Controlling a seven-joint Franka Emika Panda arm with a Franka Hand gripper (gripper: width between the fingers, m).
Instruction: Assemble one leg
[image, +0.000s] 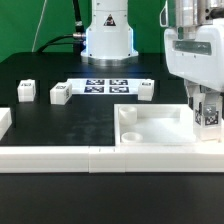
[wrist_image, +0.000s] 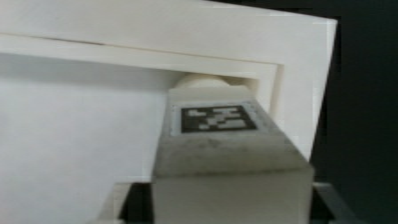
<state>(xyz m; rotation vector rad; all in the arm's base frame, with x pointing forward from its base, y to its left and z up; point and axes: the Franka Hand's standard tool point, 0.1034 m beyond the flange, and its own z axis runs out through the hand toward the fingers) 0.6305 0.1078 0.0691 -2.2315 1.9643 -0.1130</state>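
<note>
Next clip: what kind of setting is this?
Likely a robotics lab bench: a black table before a green backdrop, a fixed marker board of tags, and tagged white parts. The tool holds a leg at the tray corner.

Leg (wrist_image: 217, 150) matt white plastic; tray (image: 160, 128) smooth white plastic.

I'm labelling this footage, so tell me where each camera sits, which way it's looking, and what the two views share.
Exterior view: off the arm, low at the table's edge, looking across the black table toward the robot base; the gripper shows at the exterior view's right.
Wrist view: on the wrist, looking along the fingers at the held leg by a tray corner.
Shared: the leg, tray and gripper.
</note>
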